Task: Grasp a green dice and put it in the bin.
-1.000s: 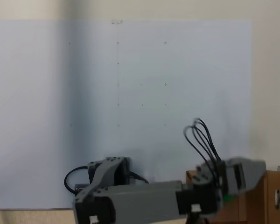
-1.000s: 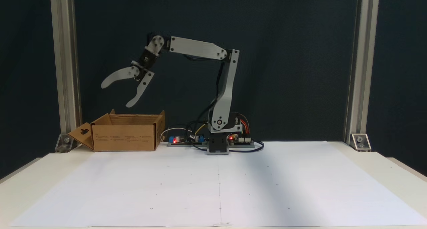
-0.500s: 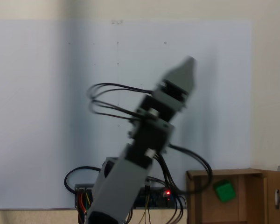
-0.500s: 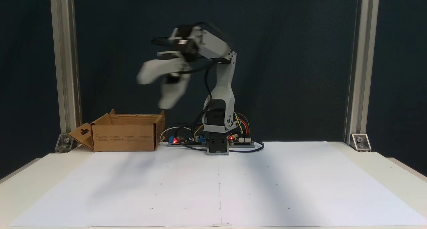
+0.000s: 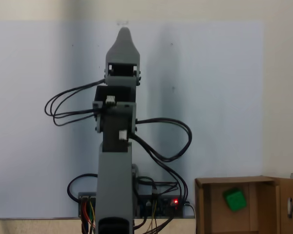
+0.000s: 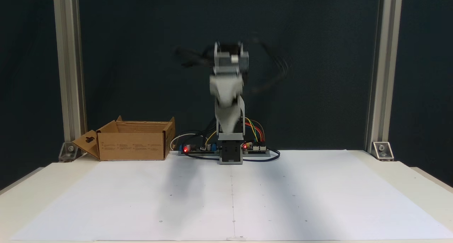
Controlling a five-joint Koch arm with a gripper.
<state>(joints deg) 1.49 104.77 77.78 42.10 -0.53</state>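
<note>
Now | green dice [image 5: 234, 199] inside bin [image 5: 208, 212] | gripper [image 5: 123, 33] raised mid-table, jaws apparently overlapping, spread unclear

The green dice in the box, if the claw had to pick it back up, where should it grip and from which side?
Probably straight down from above: the green dice lies inside the bin, whose upright walls block any sideways approach. Close on two opposite flat faces; it sits turned slightly relative to the walls, so rotate the claw to match.
</note>
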